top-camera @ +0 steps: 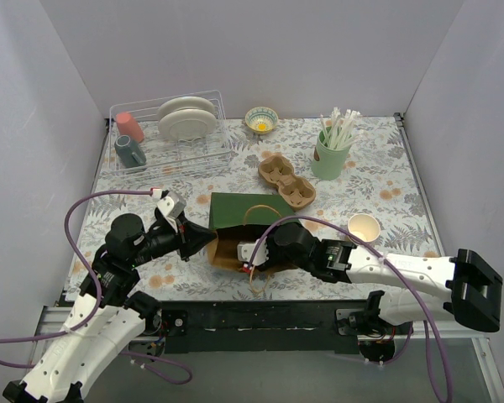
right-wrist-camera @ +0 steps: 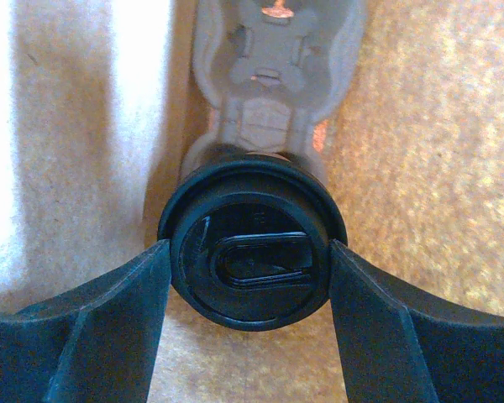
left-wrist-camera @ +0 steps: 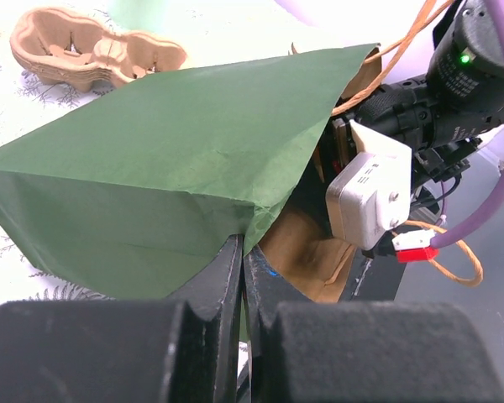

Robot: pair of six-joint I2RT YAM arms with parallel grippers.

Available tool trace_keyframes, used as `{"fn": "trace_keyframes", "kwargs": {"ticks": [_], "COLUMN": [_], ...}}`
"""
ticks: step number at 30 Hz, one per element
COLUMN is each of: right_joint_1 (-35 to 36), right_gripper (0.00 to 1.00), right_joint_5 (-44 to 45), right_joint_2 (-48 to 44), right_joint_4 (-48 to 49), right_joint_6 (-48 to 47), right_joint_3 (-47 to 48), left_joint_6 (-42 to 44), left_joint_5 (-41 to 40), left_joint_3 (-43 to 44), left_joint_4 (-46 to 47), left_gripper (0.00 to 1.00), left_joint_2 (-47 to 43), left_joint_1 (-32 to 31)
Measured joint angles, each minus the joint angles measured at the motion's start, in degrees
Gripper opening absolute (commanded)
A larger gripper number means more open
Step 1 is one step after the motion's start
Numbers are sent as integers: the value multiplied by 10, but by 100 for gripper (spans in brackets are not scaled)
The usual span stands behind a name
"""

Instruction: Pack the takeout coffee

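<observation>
A green paper bag [top-camera: 244,210] [left-wrist-camera: 151,151] lies on its side with its brown-lined mouth toward the arms. My left gripper [top-camera: 208,239] [left-wrist-camera: 242,248] is shut on the bag's rim at the left of the mouth, holding it open. My right gripper [top-camera: 250,256] [right-wrist-camera: 249,269] reaches into the mouth, its fingers [right-wrist-camera: 109,319] pressed against both sides of the black lid of the takeout coffee [right-wrist-camera: 252,252]. The cup sits in a moulded cup carrier inside the bag. From the top view the cup is hidden by the bag.
A moulded cardboard cup carrier [top-camera: 286,180] [left-wrist-camera: 92,50] sits just behind the bag. A lidless paper cup [top-camera: 364,227] stands right of the bag. A green holder with straws [top-camera: 331,151], a small bowl [top-camera: 261,120] and a dish rack [top-camera: 172,134] line the back.
</observation>
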Motion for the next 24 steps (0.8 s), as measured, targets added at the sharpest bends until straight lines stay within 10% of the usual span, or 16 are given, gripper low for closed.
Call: {"fn": "trace_keyframes", "kwargs": {"ticks": [24], "right_joint_1": [-13], "right_gripper": [41], "right_joint_5": [-2], "right_joint_2": [46], "right_joint_4": [37], "right_joint_6": [2], "right_joint_3": [0], "left_joint_6": [-13], "left_joint_5": [3], "left_joint_3": [0], "left_joint_4": [9], "left_gripper": [0], "left_joint_2": [-4], "left_joint_1": [0]}}
